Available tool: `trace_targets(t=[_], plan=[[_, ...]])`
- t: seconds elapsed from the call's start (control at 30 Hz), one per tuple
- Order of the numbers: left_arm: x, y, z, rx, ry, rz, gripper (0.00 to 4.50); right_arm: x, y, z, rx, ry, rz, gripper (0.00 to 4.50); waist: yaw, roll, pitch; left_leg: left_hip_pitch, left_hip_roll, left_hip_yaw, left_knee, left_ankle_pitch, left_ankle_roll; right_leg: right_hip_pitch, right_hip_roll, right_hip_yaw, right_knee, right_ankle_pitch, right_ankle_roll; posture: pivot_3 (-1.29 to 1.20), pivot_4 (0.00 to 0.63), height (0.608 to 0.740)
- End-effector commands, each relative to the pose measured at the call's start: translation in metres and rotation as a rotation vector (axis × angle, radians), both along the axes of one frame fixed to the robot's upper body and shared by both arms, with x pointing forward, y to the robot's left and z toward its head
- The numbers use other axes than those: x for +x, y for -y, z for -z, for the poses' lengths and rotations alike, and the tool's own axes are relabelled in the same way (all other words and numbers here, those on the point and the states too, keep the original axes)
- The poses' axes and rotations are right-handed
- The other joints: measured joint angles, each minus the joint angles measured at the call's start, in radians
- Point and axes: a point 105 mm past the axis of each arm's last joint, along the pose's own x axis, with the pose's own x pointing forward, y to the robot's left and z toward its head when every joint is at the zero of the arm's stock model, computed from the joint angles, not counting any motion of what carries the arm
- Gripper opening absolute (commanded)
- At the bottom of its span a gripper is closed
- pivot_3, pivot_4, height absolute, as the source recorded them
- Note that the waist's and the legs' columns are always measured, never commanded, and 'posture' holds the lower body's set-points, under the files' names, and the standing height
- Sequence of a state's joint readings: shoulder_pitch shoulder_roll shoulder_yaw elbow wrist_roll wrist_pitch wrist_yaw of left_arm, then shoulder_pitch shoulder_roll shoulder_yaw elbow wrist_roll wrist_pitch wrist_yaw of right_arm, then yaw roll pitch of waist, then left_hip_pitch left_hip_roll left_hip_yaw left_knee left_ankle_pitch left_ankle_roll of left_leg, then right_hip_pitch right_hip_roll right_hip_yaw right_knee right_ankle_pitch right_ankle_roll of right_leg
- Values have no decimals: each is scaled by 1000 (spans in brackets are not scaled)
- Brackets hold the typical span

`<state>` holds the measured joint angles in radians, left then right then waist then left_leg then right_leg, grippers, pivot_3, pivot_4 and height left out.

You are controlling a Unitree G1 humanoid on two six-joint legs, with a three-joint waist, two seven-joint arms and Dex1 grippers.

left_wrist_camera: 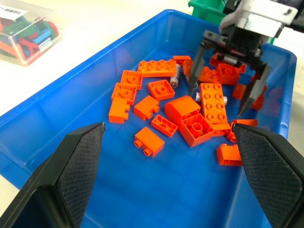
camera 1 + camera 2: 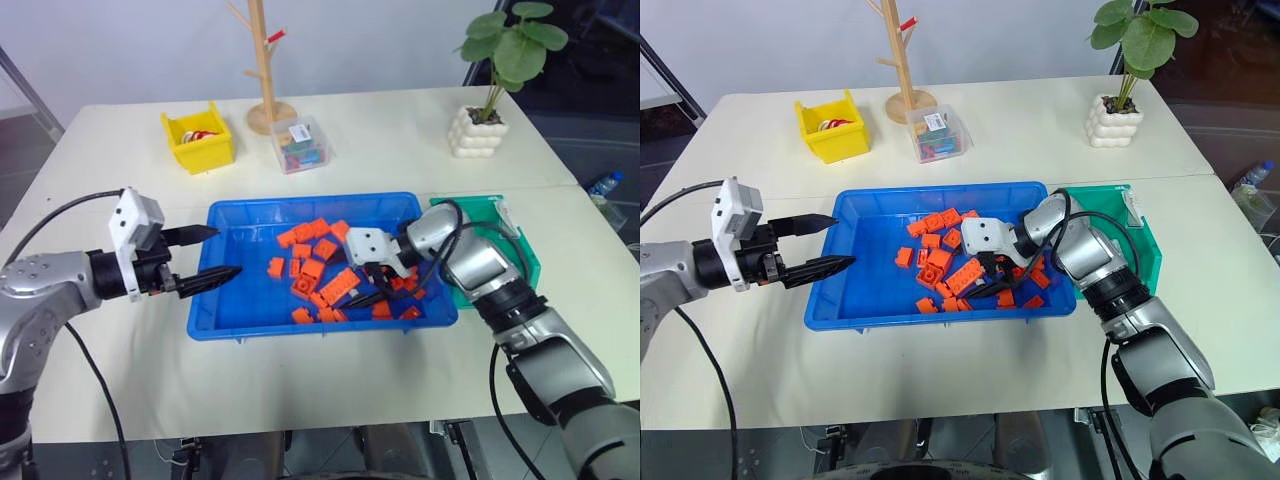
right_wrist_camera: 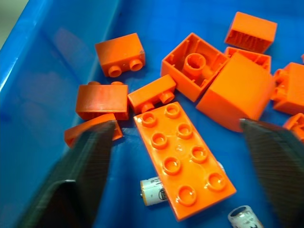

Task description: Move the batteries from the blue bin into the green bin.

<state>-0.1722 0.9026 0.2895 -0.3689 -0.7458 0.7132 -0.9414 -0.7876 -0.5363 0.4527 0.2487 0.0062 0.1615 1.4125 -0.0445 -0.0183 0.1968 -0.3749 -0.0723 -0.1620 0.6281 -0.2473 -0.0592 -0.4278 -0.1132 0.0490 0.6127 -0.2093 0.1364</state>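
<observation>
A white table [image 2: 380,150] carried everything. On it, a small yellow bin [image 2: 199,138] sat at the far left, with a clear box [image 2: 300,144] of coloured pieces just right of it. A wooden peg stand [image 2: 268,70] rose behind the clear box, its round base close to the box. Well to the right of the clear box stood a potted plant [image 2: 485,100] in a bumpy white pot. Nearer than the clear box lay a scatter of orange bricks [image 2: 322,270].
</observation>
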Motion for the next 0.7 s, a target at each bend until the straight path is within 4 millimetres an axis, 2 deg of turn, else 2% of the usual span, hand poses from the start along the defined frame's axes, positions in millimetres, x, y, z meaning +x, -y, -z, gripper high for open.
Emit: trace_targets(t=[0.03,0.5,0.7], plan=[[1,0,-14,-4,65,-3,4500,0,0,-1,-14,29,-21,2265,0,0,0,0,0,0,0,0,0,0,0,0,0,0,0,0,150,740],[4,0,-14,-16,78,-20,4500,0,-13,-23,38,73,-44,2265,0,0,0,0,0,0,0,0,0,0,0,0,0,0,0,0,150,740],[5,-1,-14,-16,84,-26,4500,-7,-8,-13,-17,35,-63,2265,1,0,0,0,0,0,0,0,0,0,0,0,0,0,0,0,150,740]])
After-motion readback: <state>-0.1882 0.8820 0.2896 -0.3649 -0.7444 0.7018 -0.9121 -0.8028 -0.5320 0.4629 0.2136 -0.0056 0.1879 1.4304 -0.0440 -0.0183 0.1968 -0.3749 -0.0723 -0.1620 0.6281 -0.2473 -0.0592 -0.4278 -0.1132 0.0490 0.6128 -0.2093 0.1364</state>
